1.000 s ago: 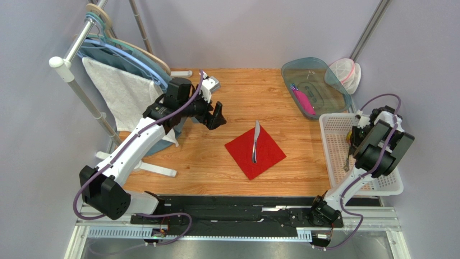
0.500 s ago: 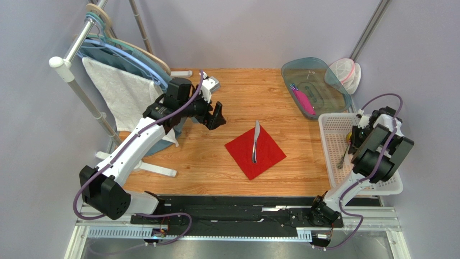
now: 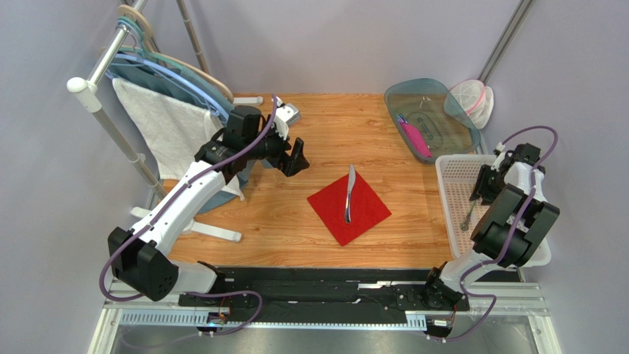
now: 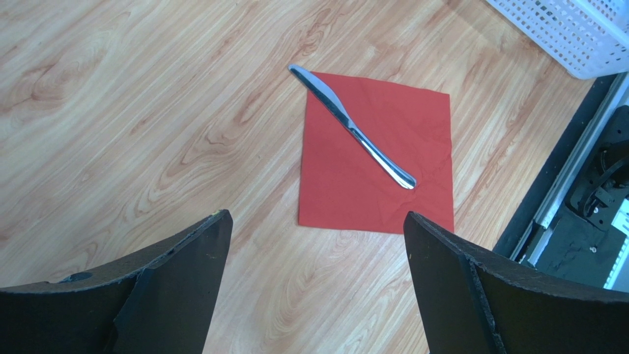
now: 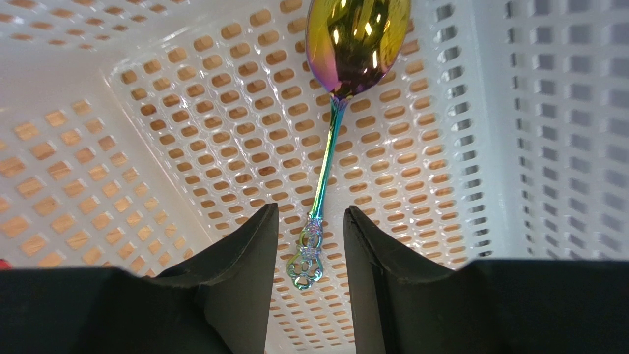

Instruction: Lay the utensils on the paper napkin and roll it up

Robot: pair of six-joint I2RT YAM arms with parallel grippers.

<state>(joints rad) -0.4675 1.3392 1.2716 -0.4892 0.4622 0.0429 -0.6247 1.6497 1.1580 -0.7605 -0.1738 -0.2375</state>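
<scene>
The paper napkin (image 3: 363, 212), a bright red square, lies flat on the wooden table (image 3: 332, 125) near its middle, turned so that one corner points towards the arms. A silver knife (image 3: 348, 193) rests on it, running from near its middle out past the far corner, so the blade tip overhangs onto the wood. In the left wrist view the napkin (image 4: 347, 184) shows a few light creases and the knife (image 4: 354, 129) lies diagonally across it.

The left gripper (image 3: 295, 158) hovers over bare table to the left of the napkin, well apart from it. Its jaws are spread wide and hold nothing (image 4: 314, 228).

The right gripper (image 3: 481, 190) reaches down into the white perforated basket (image 3: 447, 184) at the table's right edge. A spoon (image 5: 328, 147) with a rainbow sheen and an ornate handle end lies there against the basket's floor (image 5: 184, 110). The right gripper's fingers (image 5: 243, 258) stand a little apart on either side of that handle end, with a sliver of gap on each side, so they are not clamped on it. From above, the spoon (image 3: 467, 216) shows near the basket's left wall.
</scene>
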